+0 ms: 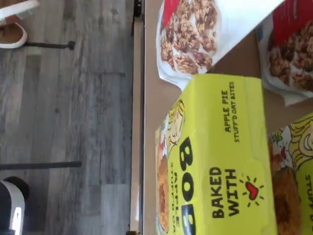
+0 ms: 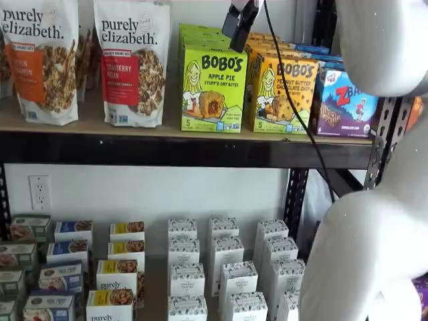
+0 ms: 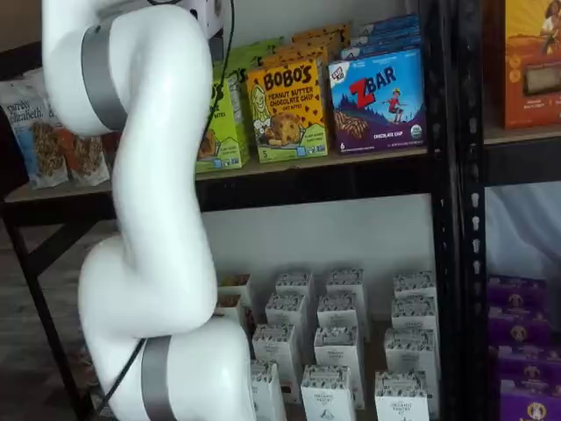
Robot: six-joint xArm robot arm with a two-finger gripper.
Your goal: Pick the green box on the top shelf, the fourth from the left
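On the top shelf [image 2: 100, 144], the green box [image 2: 212, 90] stands upright. Above it hangs the hand [image 2: 242, 27]; whether its fingers are apart is unclear. Descending off-centre could bump the neighbouring yellow-orange box [image 2: 283, 95].

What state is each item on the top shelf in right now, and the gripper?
green box: upright at the shelf front, not gripped.
gripper: above the green box, apart from it; open or shut unclear.
peanut butter box: upright beside it.
ZBar box: upright.
granola bags: standing.
top shelf: stocked.
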